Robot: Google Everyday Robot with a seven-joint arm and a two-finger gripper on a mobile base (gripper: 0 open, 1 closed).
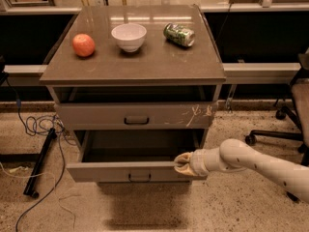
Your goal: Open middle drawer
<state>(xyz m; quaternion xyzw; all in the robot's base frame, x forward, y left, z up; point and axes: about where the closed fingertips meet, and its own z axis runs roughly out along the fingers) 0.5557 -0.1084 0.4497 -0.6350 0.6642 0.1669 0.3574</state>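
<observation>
The middle drawer point(96, 171) has a plain grey-brown front and a small dark handle point(139, 177). It stands pulled well out of the cabinet, and its deep box point(140, 146) shows dark inside. My gripper point(183, 164) is at the right end of the drawer front's top edge and touches it. The pale arm point(260, 166) reaches in from the right. Above the drawer is the drawer front with whitish scratches point(195, 115), which is closed.
On the cabinet top point(159, 62) are a red apple point(83, 45), a white bowl point(128, 36) and a green can point(179, 35) lying on its side. Cables and a black stand point(38, 163) lie on the floor at left. An office chair base point(270, 134) is at right.
</observation>
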